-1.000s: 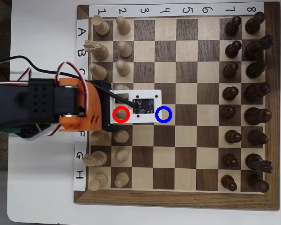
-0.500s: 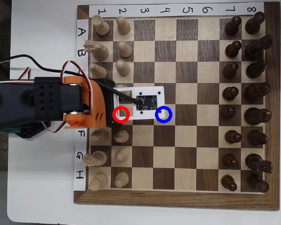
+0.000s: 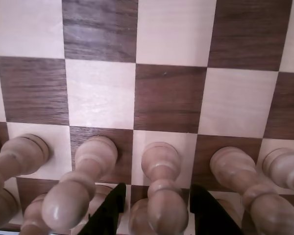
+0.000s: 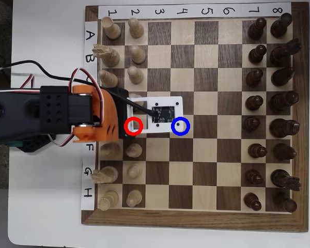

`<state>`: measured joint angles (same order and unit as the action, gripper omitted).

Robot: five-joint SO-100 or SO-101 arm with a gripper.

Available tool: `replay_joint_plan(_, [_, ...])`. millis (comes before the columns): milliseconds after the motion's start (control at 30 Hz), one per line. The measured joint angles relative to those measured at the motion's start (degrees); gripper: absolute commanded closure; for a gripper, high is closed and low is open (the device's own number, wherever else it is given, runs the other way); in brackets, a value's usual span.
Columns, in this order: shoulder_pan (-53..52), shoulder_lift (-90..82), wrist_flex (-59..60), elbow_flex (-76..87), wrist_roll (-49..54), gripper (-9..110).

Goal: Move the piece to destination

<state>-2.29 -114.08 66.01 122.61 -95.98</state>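
Note:
In the wrist view the piece (image 3: 161, 208), a pale pawn with a round head, stands between my two black fingertips. My gripper (image 3: 157, 188) is open, with a gap on each side of the pawn. In the overhead view the arm (image 4: 51, 119) reaches in from the left, and its white camera board (image 4: 163, 112) covers the fingers and most of the red-ringed square (image 4: 134, 125). The destination, a pale square with a blue ring (image 4: 180, 126), lies two squares to the right of the red ring and is bare.
Other pale pawns stand close on both sides of the held-between pawn (image 3: 95, 156) (image 3: 235, 171). Pale pieces fill columns 1 and 2 (image 4: 136, 51). Dark pieces fill columns 7 and 8 (image 4: 256, 103). The board's wooden rim (image 4: 196, 222) sits on a white table.
The gripper head and its camera board have shifted slightly right and up in the overhead view over the last second. No piece on the board has moved.

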Motion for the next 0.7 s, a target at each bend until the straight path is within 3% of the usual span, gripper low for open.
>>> replay_joint_plan(700, [-2.20,1.05,-0.62,0.44,0.70,92])
